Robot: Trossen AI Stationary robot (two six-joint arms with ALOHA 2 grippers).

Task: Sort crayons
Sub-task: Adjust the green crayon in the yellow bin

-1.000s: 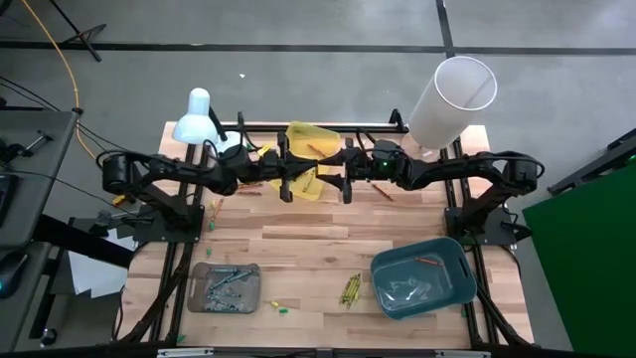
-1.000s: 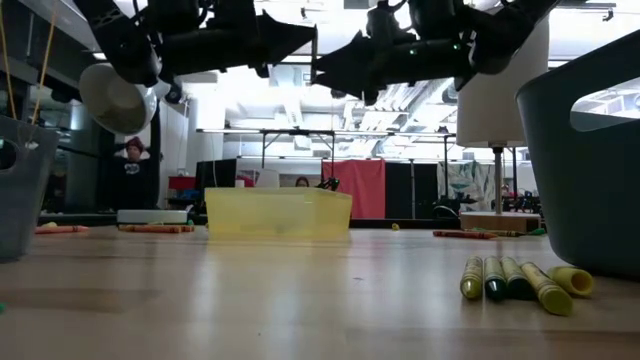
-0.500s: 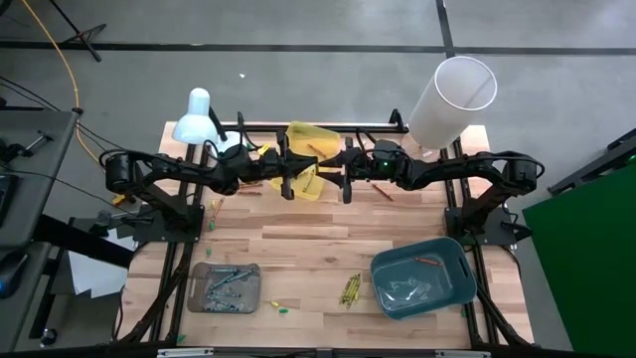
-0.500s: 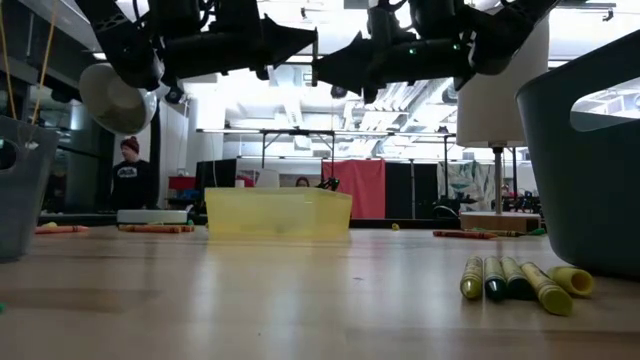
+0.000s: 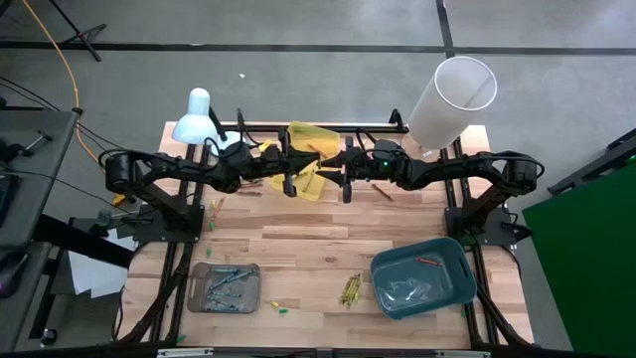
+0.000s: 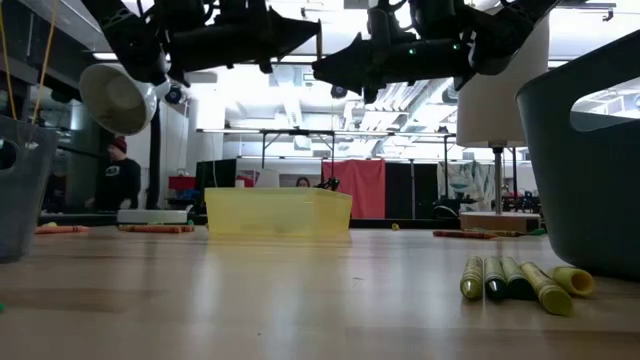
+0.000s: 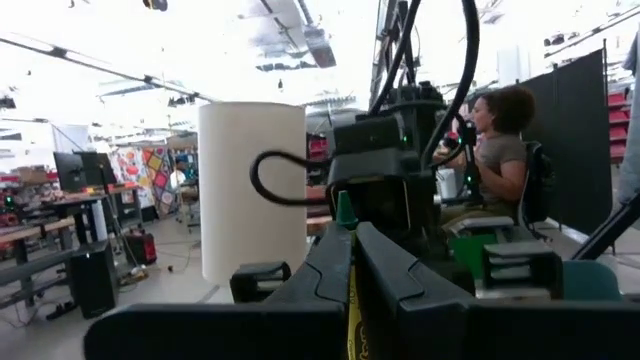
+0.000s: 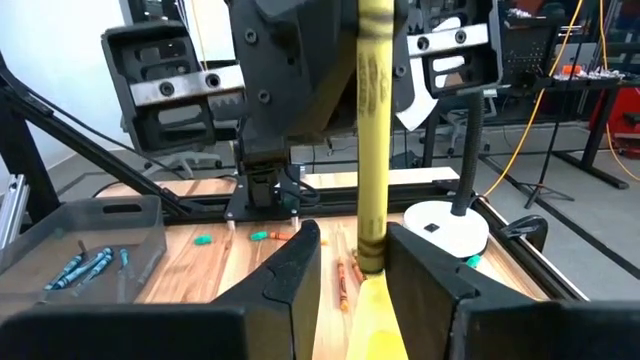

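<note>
Yellow-olive wax crayon [image 8: 374, 150]: from above it is hidden where the left gripper [image 5: 298, 180] and right gripper [image 5: 335, 179] meet nose to nose over the yellow plastic tray [image 5: 304, 135] on the wooden table [image 5: 318, 244]. The low view shows plenty of air beneath both. In the left wrist view, that arm's closed fingers pinch the crayon. In the right wrist view, the stick stands crosswise between that arm's narrowed fingers [image 8: 300, 280], with a gap on one side.

Two matte black jointed arms [image 5: 189, 171], looped black cables, silver screws on brackets, one small green light [image 5: 385, 159].
</note>
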